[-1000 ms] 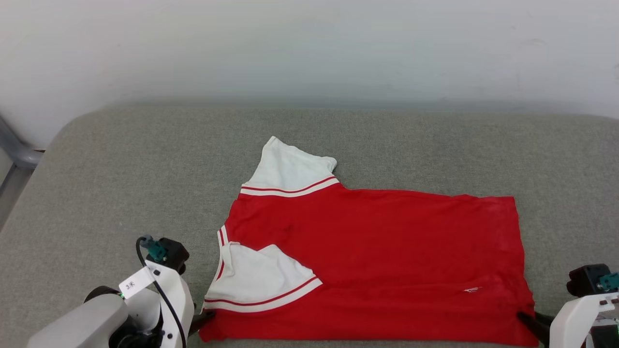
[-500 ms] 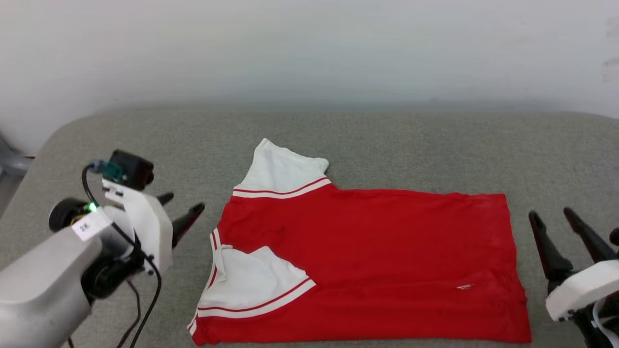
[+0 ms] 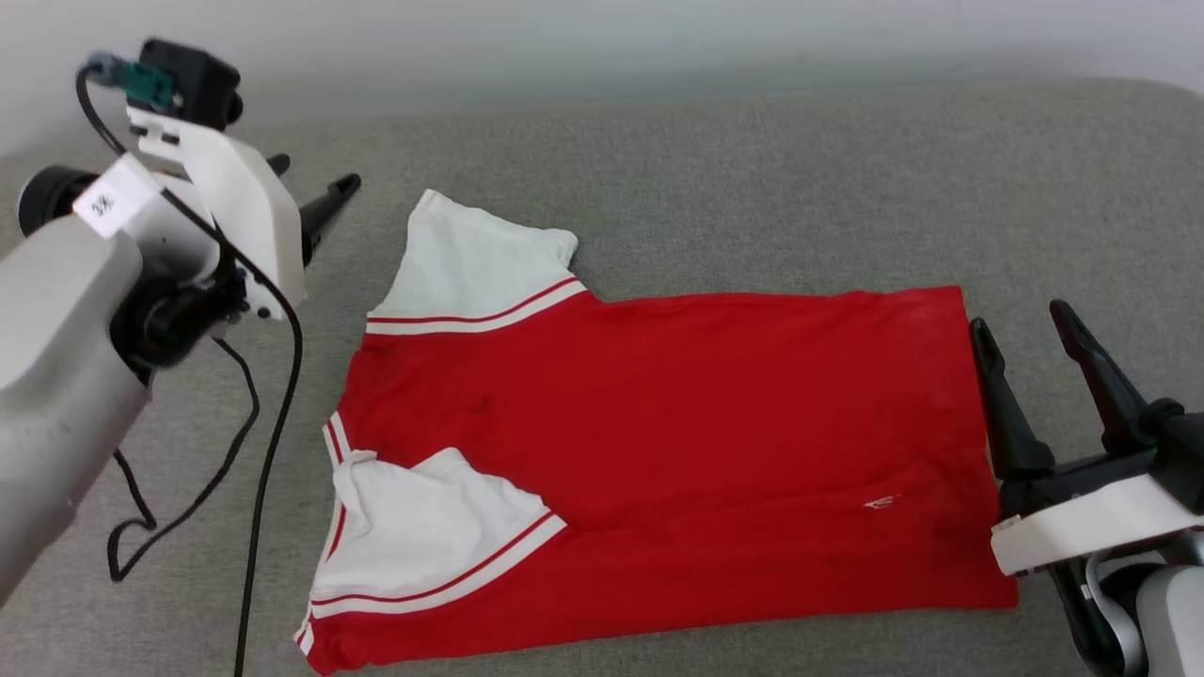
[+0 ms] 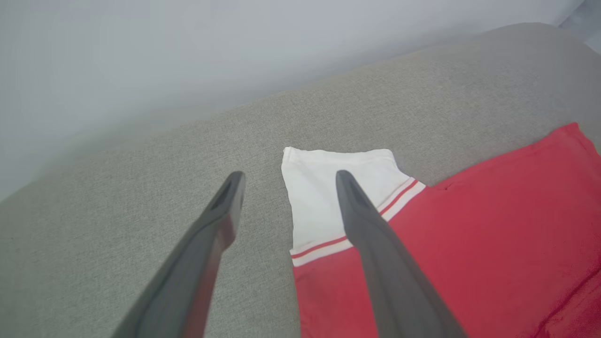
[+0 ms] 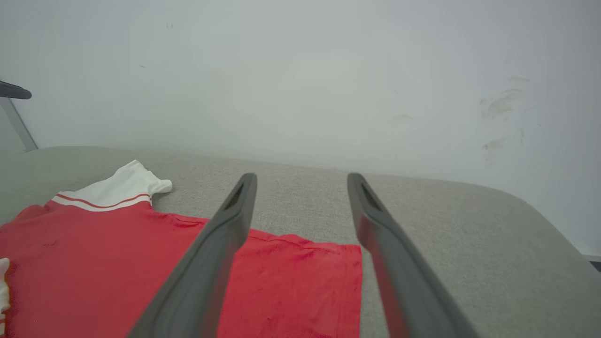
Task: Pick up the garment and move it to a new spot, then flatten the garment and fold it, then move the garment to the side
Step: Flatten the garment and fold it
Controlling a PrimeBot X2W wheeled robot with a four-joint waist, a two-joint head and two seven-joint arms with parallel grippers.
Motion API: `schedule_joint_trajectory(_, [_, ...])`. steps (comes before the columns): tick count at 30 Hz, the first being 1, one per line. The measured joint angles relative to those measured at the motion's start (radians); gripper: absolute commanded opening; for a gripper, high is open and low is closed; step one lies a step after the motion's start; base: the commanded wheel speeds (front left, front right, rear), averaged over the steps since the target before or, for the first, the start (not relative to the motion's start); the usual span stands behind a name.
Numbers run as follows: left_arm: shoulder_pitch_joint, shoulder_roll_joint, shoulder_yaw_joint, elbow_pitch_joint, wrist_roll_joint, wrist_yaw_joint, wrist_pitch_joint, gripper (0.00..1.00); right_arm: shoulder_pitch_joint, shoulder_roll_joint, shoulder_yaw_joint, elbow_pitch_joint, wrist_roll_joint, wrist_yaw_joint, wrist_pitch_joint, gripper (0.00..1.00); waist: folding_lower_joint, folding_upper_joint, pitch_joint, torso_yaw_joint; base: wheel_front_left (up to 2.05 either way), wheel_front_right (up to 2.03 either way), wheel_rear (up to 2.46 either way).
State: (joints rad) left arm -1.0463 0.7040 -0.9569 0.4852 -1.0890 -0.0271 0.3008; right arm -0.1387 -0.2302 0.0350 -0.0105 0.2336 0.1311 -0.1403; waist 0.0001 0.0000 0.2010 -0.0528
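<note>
Two arms, both empty. Left fingers [image 3: 329,199] are apart, held above the cushion [image 3: 752,188] at 10 o'clock of the garment [image 3: 677,432]. Right fingers [image 3: 1002,404] are apart too, at 3 o'clock, just beside the hem [image 3: 961,376].

Garment lies flat mid-cushion, neck end at 9, hem at 3, red face up, small white logo visible near the hem. Near sleeve [image 3: 433,527] is turned in over the body at 7 o'clock. Far sleeve [image 3: 475,268] sticks out on bare cushion at 11. Reads to me as near long edge folded in, far one not yet.

Why the arms sit there, my guess: one per end, so a long-edge fold stays parallel. Left wrist view has the far sleeve right under its fingers [image 4: 361,220], one tip over the white. Right wrist view looks past its fingers [image 5: 235,216] at the far hem corner [image 5: 350,256]. Wide stance looks like ready-to-pinch, not gripping. Neither touches cloth as far as I can tell.

Risk: thin jersey, so a pinch may catch only the top layer or drag the turned-in sleeve out.
</note>
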Motion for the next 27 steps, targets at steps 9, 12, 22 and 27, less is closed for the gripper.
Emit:
schedule_joint_trajectory(9, [-0.197, -0.035, -0.027, 0.12, 0.002, 0.001, 0.242, 1.0, -0.053, 0.027, 0.015, -0.064, -0.024, 0.0, 0.007, 1.0, 0.0, 0.0, 0.142, -0.07, 0.0, 0.0, 0.0])
schedule_joint_trajectory(12, [-0.25, -0.041, -0.039, 0.149, 0.002, 0.002, 0.326, 1.0, -0.068, 0.03, 0.02, -0.075, -0.028, 0.0, 0.008, 1.0, 0.0001, 0.0, 0.186, -0.092, 0.0, 0.0, 0.0])
schedule_joint_trajectory(22, [-0.337, -0.041, -0.079, 0.216, 0.035, -0.01, 0.444, 1.0, -0.11, 0.036, 0.033, -0.088, -0.037, 0.0, 0.0, 1.0, 0.0001, 0.0, 0.316, -0.144, 0.0, 0.0, 0.0])
schedule_joint_trajectory(27, [-0.337, -0.046, -0.087, 0.244, 0.029, -0.025, 0.455, 1.0, -0.13, 0.039, 0.044, -0.083, -0.04, 0.0, -0.004, 1.0, 0.0001, 0.0, 0.353, -0.154, 0.0, 0.0, 0.0])
